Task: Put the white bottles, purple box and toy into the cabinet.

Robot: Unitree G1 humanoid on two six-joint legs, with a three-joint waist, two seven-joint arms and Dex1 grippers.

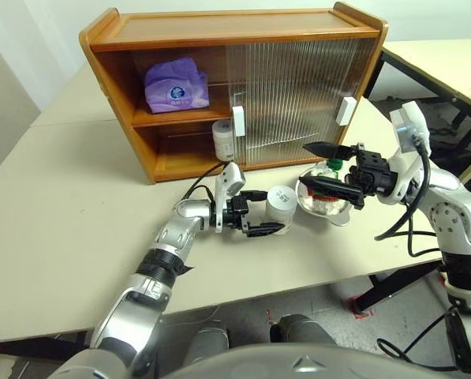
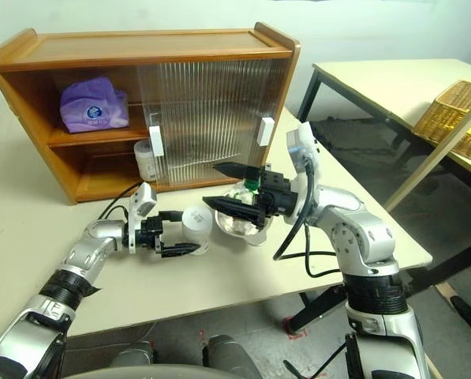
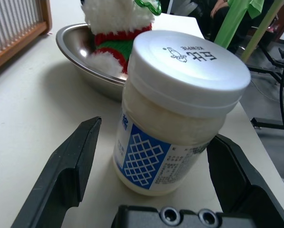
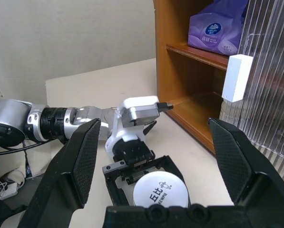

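The cabinet [image 1: 243, 31] stands at the back of the table with its left half uncovered. The purple box [image 1: 176, 85] lies on its upper shelf. One white bottle [image 1: 222, 139] stands on the lower shelf by the door's edge. The other white bottle [image 3: 180, 95] stands upright on the table, and my left gripper [image 1: 271, 215] is open with a finger on either side of it. The toy [image 3: 115, 28] sits in a steel bowl just beyond that bottle. My right gripper [image 1: 306, 166] hovers open above the bowl, holding nothing.
The steel bowl [image 1: 342, 215] sits just in front of the cabinet's right part. Ribbed sliding doors with white handles [image 1: 237, 122] cover the cabinet's right part. A second table [image 2: 377, 79] and a wicker basket [image 2: 456, 110] stand to the right.
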